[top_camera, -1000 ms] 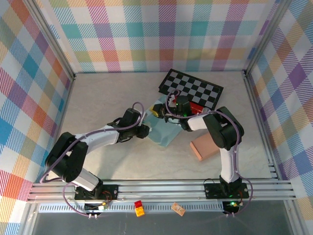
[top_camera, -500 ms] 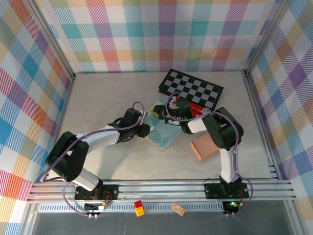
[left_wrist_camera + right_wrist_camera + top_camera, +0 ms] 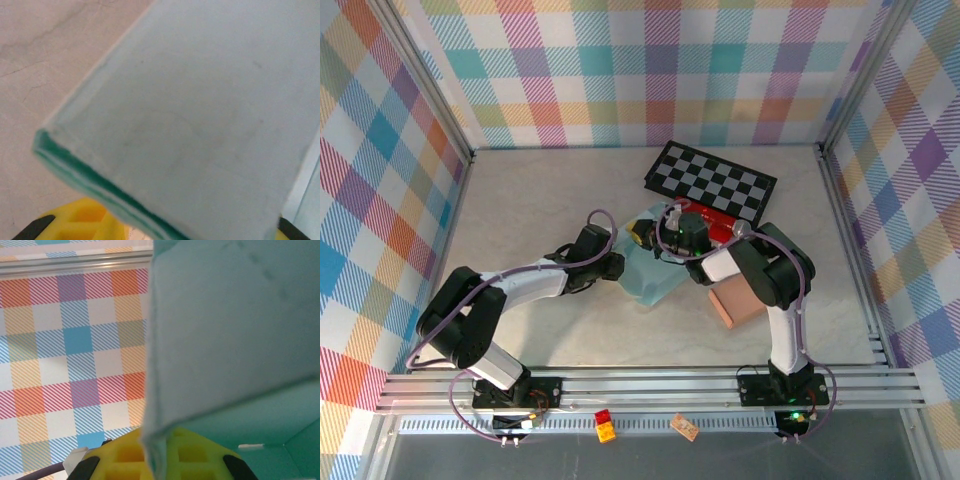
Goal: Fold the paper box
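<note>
On the table's middle: the pale teal paper box lies partly folded on the marbled table, between the two arms and just in front of a chequered board.
Left end effector: it reaches in from the left to the box's left edge. Seen from its own wrist, a flat panel with a green, doubled edge lies across the yellow fingers, but it stands partly open and is still closing, not yet clamping the panel.
Right end effector: it sits at the far side of the box, pinched tight on a raised wall of the paper. Its wrist camera shows the wall's edge running down into the middle of the yellow fingers, with an inner crease and corner of the box at lower right.
Red item: a flat red piece lies against the board's near edge, beside the right wrist.
Tan block: it rests on the table right of the box, apart from it, beside the right arm.
Front rail: a small red-and-yellow brick and a tan scrap sit between the arm bases.
</note>
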{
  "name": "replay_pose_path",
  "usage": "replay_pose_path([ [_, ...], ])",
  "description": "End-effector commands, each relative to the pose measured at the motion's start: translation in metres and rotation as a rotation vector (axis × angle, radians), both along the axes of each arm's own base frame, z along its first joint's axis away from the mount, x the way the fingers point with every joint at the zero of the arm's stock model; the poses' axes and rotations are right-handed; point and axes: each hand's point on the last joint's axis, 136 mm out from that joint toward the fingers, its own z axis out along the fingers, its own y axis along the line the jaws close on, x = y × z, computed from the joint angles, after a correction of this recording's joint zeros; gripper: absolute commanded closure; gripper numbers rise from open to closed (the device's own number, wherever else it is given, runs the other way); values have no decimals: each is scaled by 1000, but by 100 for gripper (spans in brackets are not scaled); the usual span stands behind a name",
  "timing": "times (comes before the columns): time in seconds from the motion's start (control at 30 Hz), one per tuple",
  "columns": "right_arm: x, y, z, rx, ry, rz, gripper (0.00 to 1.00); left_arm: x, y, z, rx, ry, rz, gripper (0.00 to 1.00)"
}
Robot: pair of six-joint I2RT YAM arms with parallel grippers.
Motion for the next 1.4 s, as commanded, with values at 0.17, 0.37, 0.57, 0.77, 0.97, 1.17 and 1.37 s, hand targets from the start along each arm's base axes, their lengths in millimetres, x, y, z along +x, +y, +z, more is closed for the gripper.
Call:
replay_pose_path([
  [0.17,-17,11,8,49,-1,2,100,14,-2,-4,10,-49,100,69],
  [0.37,-18,15,7,43,13,12,100,20,-2,-3,14,-66,132,79],
  [0.57,-20,16,3,32,36,21,100,25,-13,1,8,-75,117,87],
  [0.77,-19,17,1,24,55,18,100,29,-16,5,24,-79,140,100],
  [0.97,-18,17,4,9,73,-6,100,35,-2,13,54,-77,283,100],
  [1.17,-20,1,17,-117,122,-48,64,37,1,41,70,-72,310,100],
  [1.37,-19,-36,58,-266,109,-109,43,28,5,60,53,50,272,100],
])
